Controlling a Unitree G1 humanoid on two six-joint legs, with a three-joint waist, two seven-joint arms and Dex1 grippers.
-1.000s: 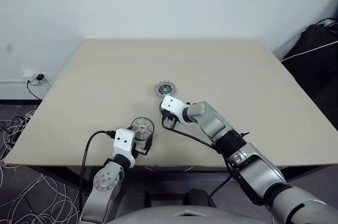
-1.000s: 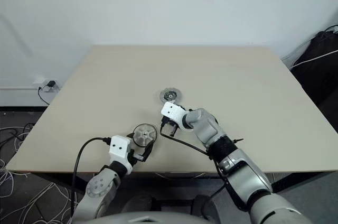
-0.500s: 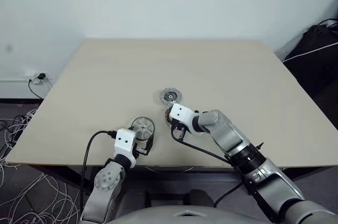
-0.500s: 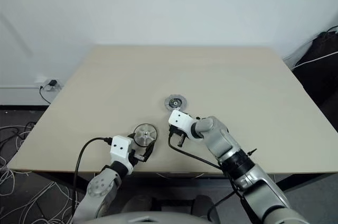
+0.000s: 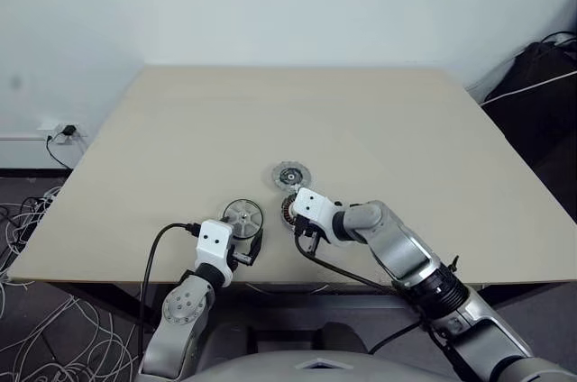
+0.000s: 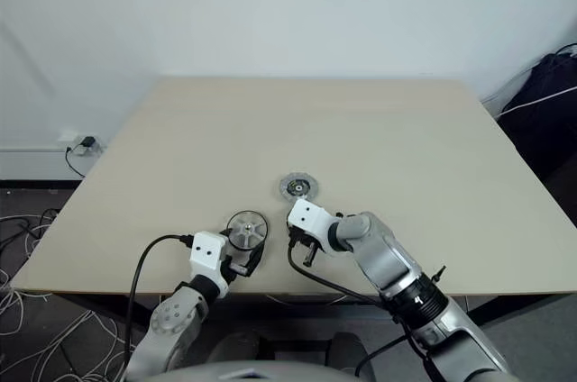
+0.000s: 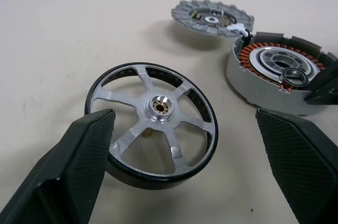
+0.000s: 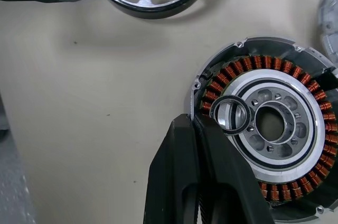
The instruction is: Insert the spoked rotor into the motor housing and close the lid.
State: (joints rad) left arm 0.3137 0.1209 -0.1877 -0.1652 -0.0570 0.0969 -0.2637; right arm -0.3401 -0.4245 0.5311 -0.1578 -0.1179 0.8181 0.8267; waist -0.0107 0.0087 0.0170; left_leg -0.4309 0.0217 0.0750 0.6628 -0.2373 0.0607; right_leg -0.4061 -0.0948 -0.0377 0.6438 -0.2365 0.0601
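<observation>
nothing assembled yet: shiny spoked silver rotor [image 7: 156,123] lies between the left gripper's [image 7: 190,171] spread fingers, copper-wound housing [image 8: 269,134] without the rotor, right gripper [image 8: 203,129] pressed together, notched grey lid [image 7: 211,18] aside.

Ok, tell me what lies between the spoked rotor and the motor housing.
Only bare table: in the left wrist view the spoked rotor and the motor housing lie apart with nothing between them.

Robot lab or test room — bare beige table [image 5: 361,121], plain white wall [image 5: 270,4], loose floor cables [image 5: 36,328], wall socket [image 5: 65,132]
</observation>
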